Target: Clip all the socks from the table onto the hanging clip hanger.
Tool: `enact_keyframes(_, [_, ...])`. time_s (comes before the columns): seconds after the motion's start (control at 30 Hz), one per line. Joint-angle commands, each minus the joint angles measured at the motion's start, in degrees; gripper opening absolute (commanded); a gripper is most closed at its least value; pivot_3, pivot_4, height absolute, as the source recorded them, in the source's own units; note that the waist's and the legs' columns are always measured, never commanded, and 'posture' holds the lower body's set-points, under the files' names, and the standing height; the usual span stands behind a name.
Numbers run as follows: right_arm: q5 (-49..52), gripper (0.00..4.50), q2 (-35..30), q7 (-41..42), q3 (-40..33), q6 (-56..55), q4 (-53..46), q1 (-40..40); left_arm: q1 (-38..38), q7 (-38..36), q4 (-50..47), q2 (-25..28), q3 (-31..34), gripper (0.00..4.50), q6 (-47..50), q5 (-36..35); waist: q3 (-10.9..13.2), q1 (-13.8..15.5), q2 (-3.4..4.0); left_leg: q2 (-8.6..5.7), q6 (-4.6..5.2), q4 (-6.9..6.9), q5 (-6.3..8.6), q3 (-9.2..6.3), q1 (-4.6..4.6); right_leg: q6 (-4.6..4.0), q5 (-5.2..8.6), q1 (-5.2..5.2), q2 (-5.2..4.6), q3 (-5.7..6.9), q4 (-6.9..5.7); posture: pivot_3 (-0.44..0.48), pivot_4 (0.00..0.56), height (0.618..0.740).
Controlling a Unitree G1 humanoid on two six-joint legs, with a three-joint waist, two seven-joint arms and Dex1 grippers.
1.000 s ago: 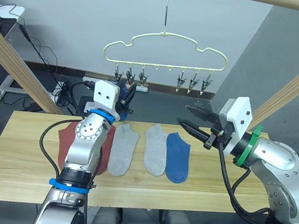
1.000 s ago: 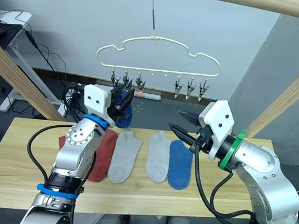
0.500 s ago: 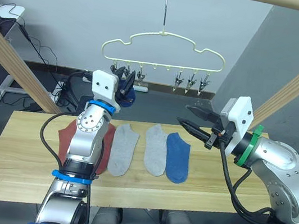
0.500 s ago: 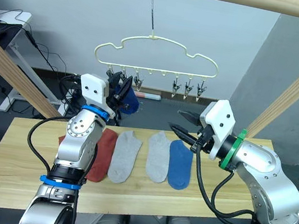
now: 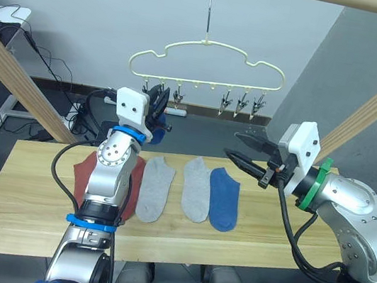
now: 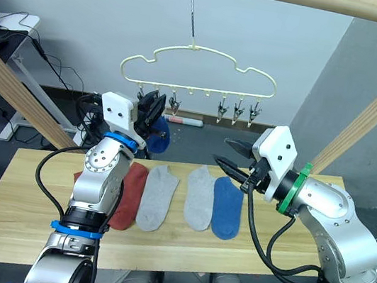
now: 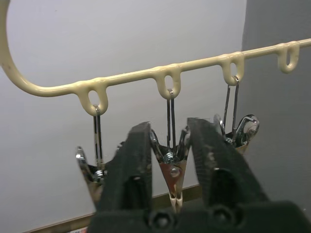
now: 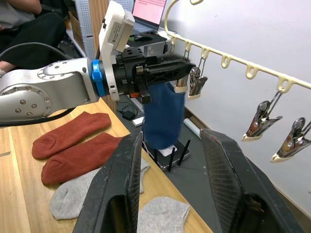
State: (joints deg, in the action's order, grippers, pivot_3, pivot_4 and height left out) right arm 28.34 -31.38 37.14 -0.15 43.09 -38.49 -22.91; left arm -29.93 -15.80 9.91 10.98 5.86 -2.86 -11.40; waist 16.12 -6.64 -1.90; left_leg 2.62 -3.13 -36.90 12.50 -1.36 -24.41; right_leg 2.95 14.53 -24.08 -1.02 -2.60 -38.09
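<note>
Socks: your left gripper [image 8: 167,70], jaws pinching the blue sock [image 8: 164,116], meets a clip [image 7: 171,167]; right gripper [image 5: 244,150], jaws partly open, waits over the table.

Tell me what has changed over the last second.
The left gripper, holding the blue sock, has risen slightly at the leftmost clips of the clip hanger, which has swung slightly. The right gripper, jaws open, and the socks lying on the table stayed put.
</note>
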Motion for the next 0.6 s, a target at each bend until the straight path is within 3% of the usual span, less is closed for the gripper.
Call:
enact_keyframes(0.03, [0.97,1.95,-0.33,-0.28,-0.45,-1.04,-0.88,0.40,-0.62,-0.31,-1.81,-0.19,0.41,0.12,0.04,-0.85,0.00,0.00,0.00,0.00,0.00,0.00,0.00,0.00,0.00,0.00,0.00,0.00,0.00,0.00,0.00,-0.263,0.274,0.740])
enact_keyframes(0.17, [-2.24,1.95,-0.30,-2.29,3.01,0.06,1.63,3.29,0.09,-0.50,-4.03,0.22,0.34,0.01,1.67,-1.24,0.00,0.03,-0.01,0.00,0.00,0.00,0.00,-0.01,0.00,0.01,0.00,0.01,0.00,0.01,0.01,-0.263,0.274,0.740])
enact_keyframes(0.2, [-3.57,2.12,-0.04,-3.29,4.28,-0.26,2.65,4.21,0.32,-0.68,-4.86,0.42,0.28,0.00,2.29,-1.36,0.00,0.02,-0.01,0.00,0.00,0.00,0.00,0.00,0.00,0.01,0.00,0.00,0.00,0.00,0.00,-0.255,0.279,0.740])
enact_keyframes(0.27, [-7.00,2.51,1.76,-6.42,7.38,-1.28,6.14,6.11,0.66,-1.08,-6.35,0.96,0.19,0.00,3.56,-1.64,0.00,0.01,-0.01,0.00,0.00,0.00,0.00,0.02,0.00,0.01,0.00,-0.01,0.00,-0.03,0.00,-0.251,0.281,0.740])
enact_keyframes(0.43, [-16.01,4.18,9.78,-15.87,12.49,-5.88,18.87,7.58,1.23,-2.32,-8.84,2.07,-0.12,0.00,5.97,-2.04,0.00,-0.05,0.00,0.04,0.00,0.01,0.00,0.01,0.02,0.01,0.00,-0.04,0.05,-0.05,-0.04,-0.235,0.285,0.740])
enact_keyframes(0.6, [-21.44,4.18,17.67,-23.05,12.20,-12.60,35.28,6.53,1.43,-3.33,-10.50,2.38,-0.47,0.00,7.68,-2.39,0.00,0.03,0.00,0.04,0.00,0.01,0.00,0.02,0.01,0.01,0.00,-0.03,0.04,-0.04,0.00,-0.218,0.284,0.740])
